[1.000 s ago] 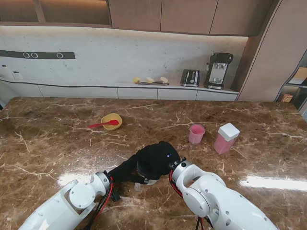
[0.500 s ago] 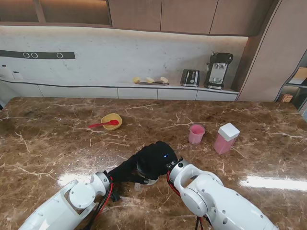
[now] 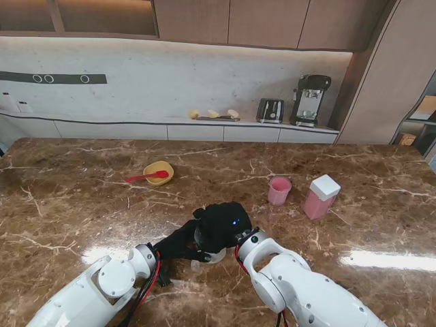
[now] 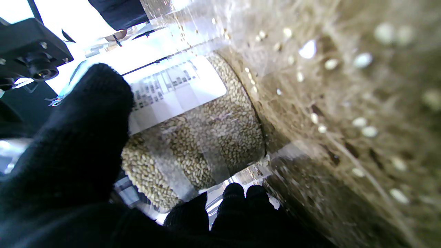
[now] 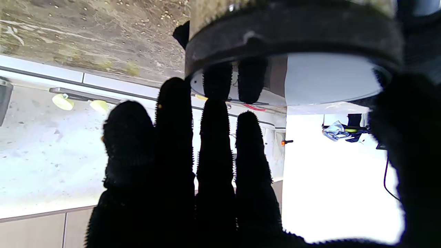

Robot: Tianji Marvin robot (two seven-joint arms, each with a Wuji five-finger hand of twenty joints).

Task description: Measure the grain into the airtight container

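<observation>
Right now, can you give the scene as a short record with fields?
left hand: shut on the clear grain jar
right hand: over the jar's lid, fingers straight
pink cup: upright, on my right
pink container, white lid: right of the cup
yellow bowl: holds a red spoon

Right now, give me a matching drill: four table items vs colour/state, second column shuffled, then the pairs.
Items:
1. grain jar
2. bowl
3. cup
4. container

States:
A. yellow, red spoon lying in it
B. pink, white lid on
C. clear, full of grain, held in left hand
D. pink, open, no lid

Pairs: 1-C, 2-A, 3-D, 4-B
</observation>
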